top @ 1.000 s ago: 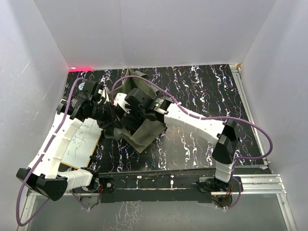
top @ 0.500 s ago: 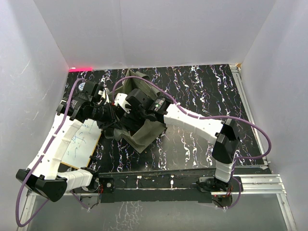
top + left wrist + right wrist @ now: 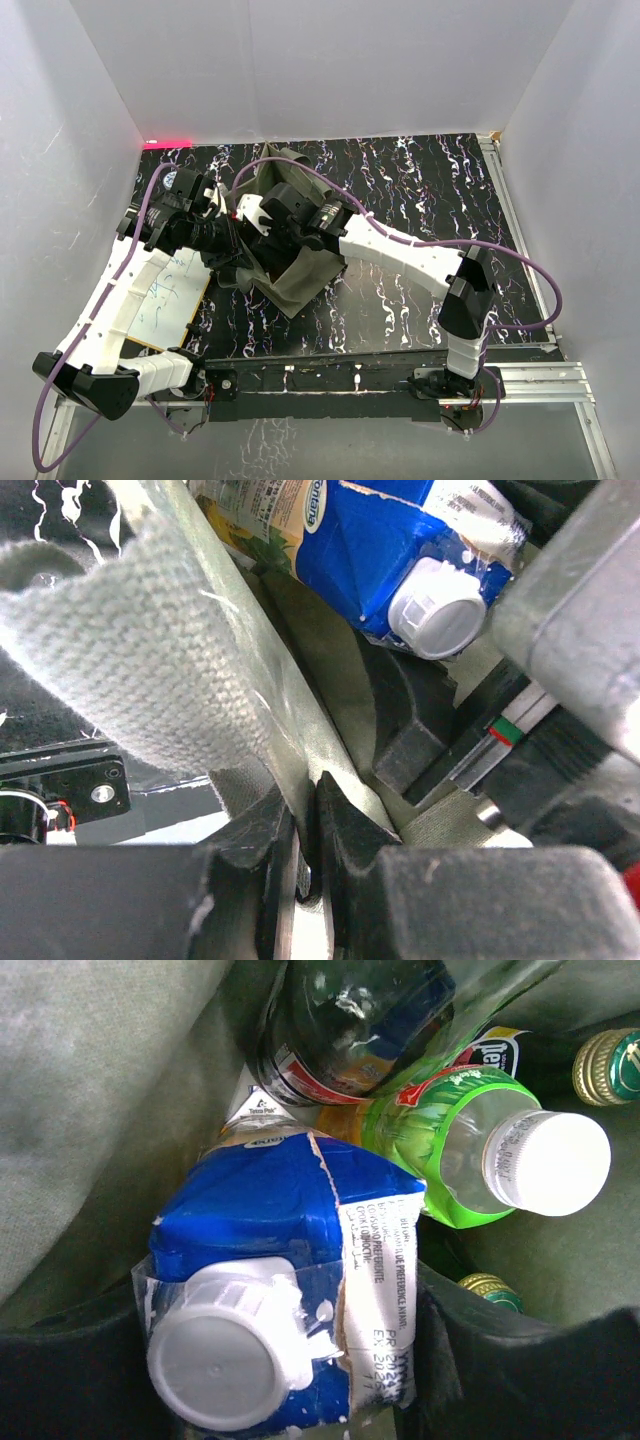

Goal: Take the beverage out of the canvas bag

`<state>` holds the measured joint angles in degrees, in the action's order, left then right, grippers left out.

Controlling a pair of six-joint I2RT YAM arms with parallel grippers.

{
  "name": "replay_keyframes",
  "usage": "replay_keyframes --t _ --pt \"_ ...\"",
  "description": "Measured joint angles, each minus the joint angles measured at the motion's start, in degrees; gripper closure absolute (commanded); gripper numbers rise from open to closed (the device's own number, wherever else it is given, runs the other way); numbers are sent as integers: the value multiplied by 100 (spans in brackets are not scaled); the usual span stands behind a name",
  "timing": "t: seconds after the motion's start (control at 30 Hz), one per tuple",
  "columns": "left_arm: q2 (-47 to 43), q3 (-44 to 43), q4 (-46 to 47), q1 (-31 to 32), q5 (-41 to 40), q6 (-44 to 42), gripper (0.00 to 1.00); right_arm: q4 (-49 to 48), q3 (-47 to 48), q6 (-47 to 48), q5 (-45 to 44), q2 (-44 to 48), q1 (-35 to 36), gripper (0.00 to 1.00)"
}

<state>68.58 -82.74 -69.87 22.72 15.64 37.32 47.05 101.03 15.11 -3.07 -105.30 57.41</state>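
**Position.** The blue-topped cardboard beverage carton (image 3: 280, 1260) with a white screw cap is inside the olive-grey canvas bag (image 3: 300, 280). Only its top rises toward the bag mouth. The bag stands on the black marbled desk (image 3: 420, 180), left of centre. The carton is packed against a clear plastic bottle with a green label and a white cap (image 3: 470, 1150) and a dark glass-like bottle (image 3: 340, 1020). Gold crown caps (image 3: 605, 1065) show beyond them.

**Tool state.** The right tool (image 3: 285, 1360) is down in the bag mouth, with one finger closed against each side of the carton's sloped top. The left tool (image 3: 305, 830) is pinched shut on the bag's fabric rim and holds that side open.

**Handling.**
- The carton is judged moderately heavy if full.
- Its walls are cardboard, stiff at the edges but yielding on the flat faces.
- The coated surface is likely smooth and may slip.
- The torn seam beside the cap suggests that the top folds are weak.
- The hold should be across the shoulders below the cap, not on the cap or the seam.
- Squeeze moderately, since excess force could buckle the top.
- Lift straight up, because the neighbouring bottles touch the carton and may drag along.
- The bag is soft and creased, so it will collapse unless the rim is held.

**Change from earlier.** In the top view, the right arm's elbow and forearm have shifted slightly toward the bag compared with one second ago. The left arm and the bag show no clear change.
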Motion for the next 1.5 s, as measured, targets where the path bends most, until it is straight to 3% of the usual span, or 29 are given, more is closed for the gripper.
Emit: replay_keyframes --t 0.33,0.93,1.5 --pt "-7 0 2 0 -13 -28 90 214 186 -181 66 -39 0 68" --pt "0 0 63 0 -13 -52 89 356 354 -861 17 -9 -15 77" --pt "50 0 131 0 4 -72 89 944 1213 -2310 -269 15 -15 81"
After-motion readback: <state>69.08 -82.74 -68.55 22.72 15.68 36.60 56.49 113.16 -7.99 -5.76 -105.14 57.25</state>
